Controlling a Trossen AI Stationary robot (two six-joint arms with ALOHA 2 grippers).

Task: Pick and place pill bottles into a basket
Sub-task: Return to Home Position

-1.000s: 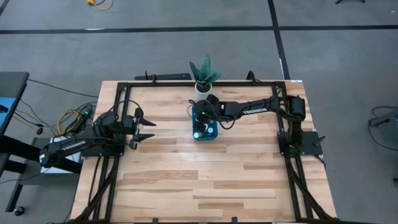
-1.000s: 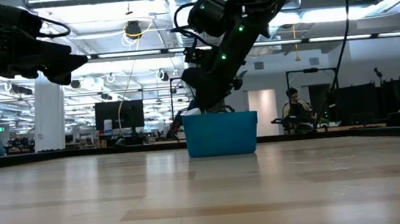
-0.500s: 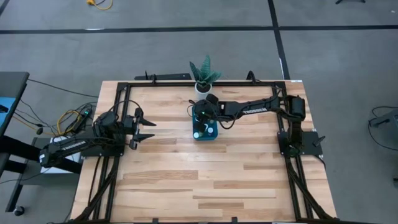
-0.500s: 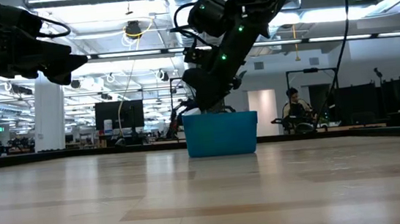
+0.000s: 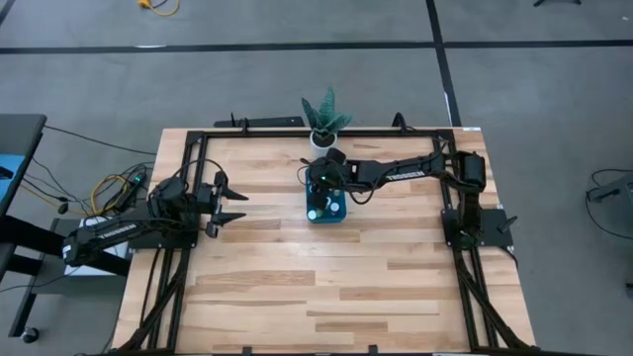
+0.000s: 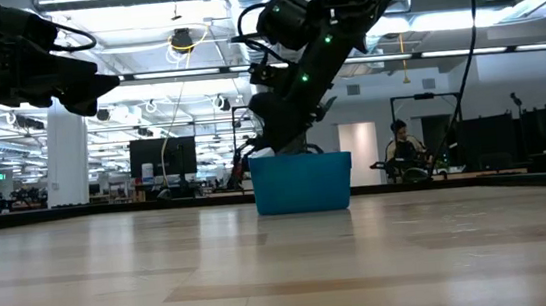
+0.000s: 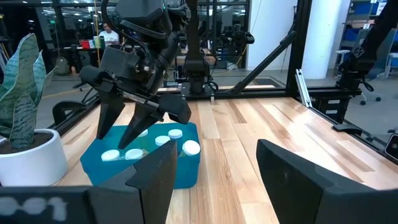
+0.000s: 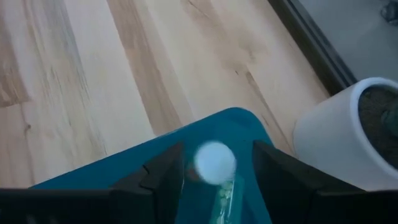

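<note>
The teal basket (image 5: 327, 206) stands on the table's far middle and also shows in the low view (image 6: 302, 183). Several white pill bottles (image 7: 163, 141) stand inside it. My right gripper (image 5: 317, 184) hangs over the basket's far end, open, fingers pointing down. In the right wrist view (image 8: 214, 154) its fingers stand on either side of one bottle's round top (image 8: 215, 163) without touching it. My left gripper (image 5: 234, 203) is open and empty above the table's left side, pointing at the basket.
A white pot with a green spiky plant (image 5: 323, 127) stands just beyond the basket at the table's far edge, close to my right gripper; it also shows in the right wrist view (image 8: 351, 130). A black frame (image 5: 297, 132) runs around the wooden table.
</note>
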